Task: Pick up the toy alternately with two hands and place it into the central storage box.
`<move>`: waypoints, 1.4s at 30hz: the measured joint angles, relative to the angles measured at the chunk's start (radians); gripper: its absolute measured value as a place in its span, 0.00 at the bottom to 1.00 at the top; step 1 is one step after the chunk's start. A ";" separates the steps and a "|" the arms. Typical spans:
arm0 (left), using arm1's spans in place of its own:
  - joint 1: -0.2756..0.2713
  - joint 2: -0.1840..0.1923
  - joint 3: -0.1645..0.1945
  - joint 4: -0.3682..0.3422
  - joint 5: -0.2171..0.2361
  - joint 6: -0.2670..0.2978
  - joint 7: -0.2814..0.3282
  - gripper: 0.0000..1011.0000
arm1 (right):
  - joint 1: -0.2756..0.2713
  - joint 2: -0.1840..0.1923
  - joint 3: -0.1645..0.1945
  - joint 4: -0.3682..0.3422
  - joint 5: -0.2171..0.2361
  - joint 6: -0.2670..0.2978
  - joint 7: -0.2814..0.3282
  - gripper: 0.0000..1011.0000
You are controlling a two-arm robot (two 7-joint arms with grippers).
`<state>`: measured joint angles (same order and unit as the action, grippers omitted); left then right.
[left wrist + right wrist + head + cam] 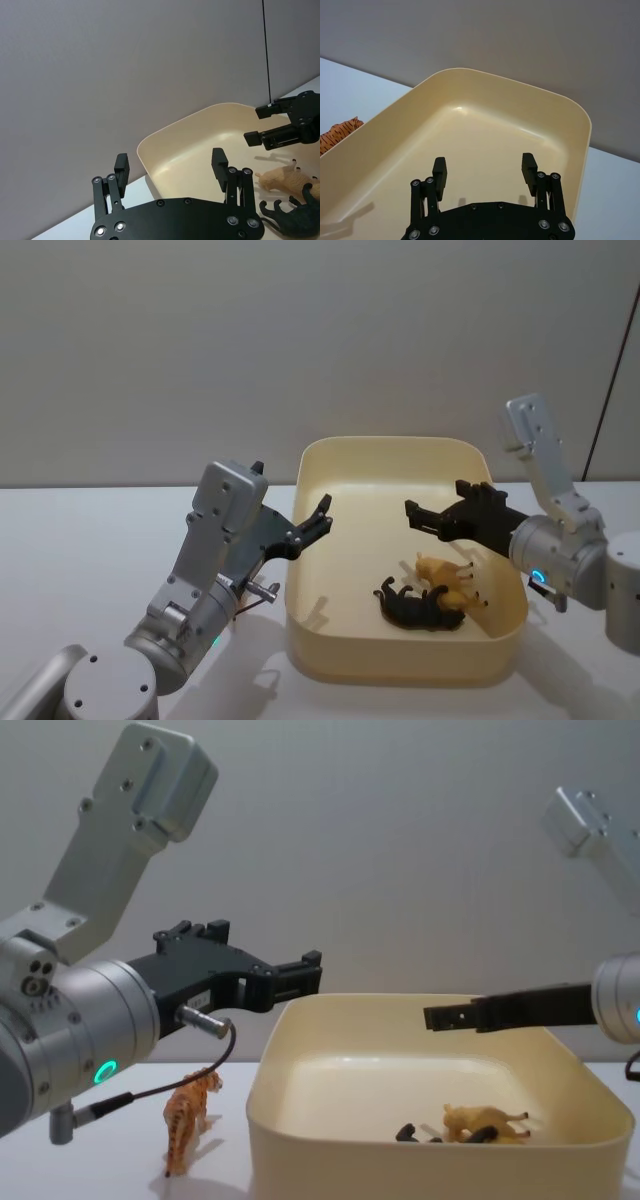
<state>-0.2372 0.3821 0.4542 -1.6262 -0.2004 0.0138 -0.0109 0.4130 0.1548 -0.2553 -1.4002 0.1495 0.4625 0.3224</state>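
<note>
The left gripper hovers wide and empty at the box's left rim, and the right gripper hangs wide and empty above its inside. A tan toy and a black toy lie close together in the box. A tiger stands on the table to its left.

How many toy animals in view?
3 sure: tan toy and black toy lying in the storage box, tiger standing on the table left of it. A yellower shape beside the tan one may be a fourth.

I see a plain grey wall behind a white table, with a dark vertical line at right.
</note>
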 joint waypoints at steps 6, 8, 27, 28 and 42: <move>0.000 0.000 0.000 0.000 0.000 0.000 0.000 0.99 | -0.015 0.015 0.016 -0.029 0.025 0.001 -0.009 0.99; 0.000 0.000 0.000 0.000 0.000 0.000 0.000 0.99 | -0.024 0.024 0.024 -0.045 0.041 0.001 -0.018 0.99; 0.000 0.000 0.000 0.000 0.000 0.000 0.000 0.99 | -0.105 0.089 0.088 -0.164 0.137 0.003 -0.072 0.99; 0.000 0.000 0.000 0.000 0.000 0.000 0.000 0.99 | -0.108 0.091 0.090 -0.168 0.140 0.003 -0.074 0.99; 0.039 0.028 -0.012 -0.037 -0.045 0.050 0.047 0.99 | -0.123 0.103 0.101 -0.190 0.157 0.003 -0.084 0.99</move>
<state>-0.1979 0.4100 0.4419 -1.6633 -0.2459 0.0640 0.0363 0.2900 0.2575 -0.1540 -1.5898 0.3066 0.4655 0.2383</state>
